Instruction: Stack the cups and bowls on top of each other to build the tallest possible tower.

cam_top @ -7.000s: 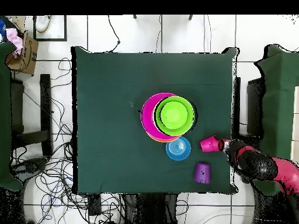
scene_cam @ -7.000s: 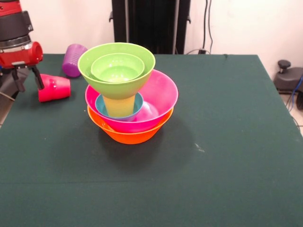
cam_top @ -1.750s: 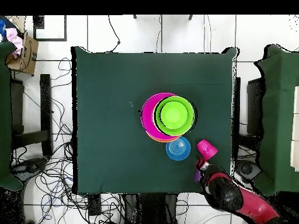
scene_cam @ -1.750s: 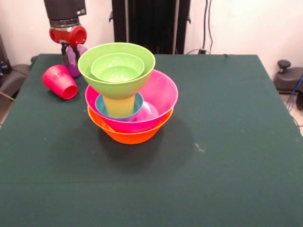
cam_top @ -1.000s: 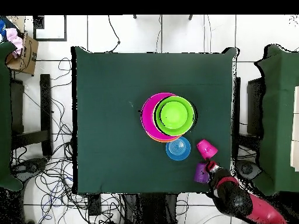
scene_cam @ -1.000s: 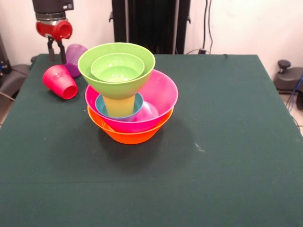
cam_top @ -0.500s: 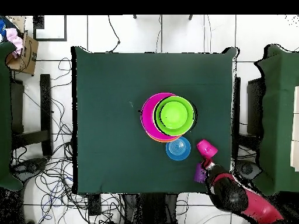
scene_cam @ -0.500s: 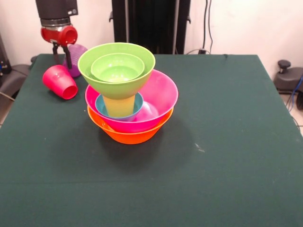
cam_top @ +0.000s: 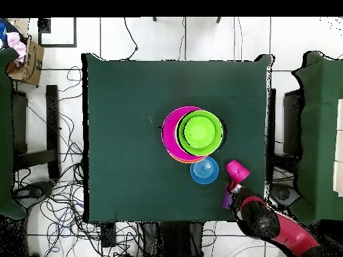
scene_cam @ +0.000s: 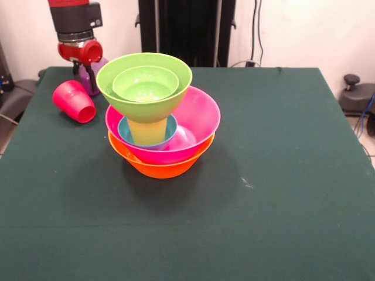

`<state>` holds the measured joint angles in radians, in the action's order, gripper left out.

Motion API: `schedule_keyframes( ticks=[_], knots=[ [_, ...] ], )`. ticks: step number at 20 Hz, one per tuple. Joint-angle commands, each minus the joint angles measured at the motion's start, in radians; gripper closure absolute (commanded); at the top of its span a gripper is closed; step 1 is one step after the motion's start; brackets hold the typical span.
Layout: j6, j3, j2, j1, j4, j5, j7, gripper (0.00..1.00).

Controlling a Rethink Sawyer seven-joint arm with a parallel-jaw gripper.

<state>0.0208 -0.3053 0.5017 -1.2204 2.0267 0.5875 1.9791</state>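
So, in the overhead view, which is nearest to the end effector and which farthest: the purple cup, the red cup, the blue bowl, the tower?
1. Purple cup: right at the end effector, mostly hidden under it.
2. Red cup: just above it in the picture.
3. Blue bowl: further left, beside the tower.
4. Tower: farthest, near the table's middle.

Tower (scene_cam: pixel 159 117) of nested bowls stands upright; red cup (scene_cam: pixel 74 101) lies tipped beside purple cup (scene_cam: pixel 94 76).
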Motion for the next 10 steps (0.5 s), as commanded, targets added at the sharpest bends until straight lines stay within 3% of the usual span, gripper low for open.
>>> schedule_keyframes(
  ticks=[1,10],
  knots=[
    [-0.026,-0.019,-0.04,0.042,-0.114,0.027,0.051,0.0],
    [-0.021,-0.024,-0.046,0.035,-0.12,0.03,0.045,0.0]
  ],
)
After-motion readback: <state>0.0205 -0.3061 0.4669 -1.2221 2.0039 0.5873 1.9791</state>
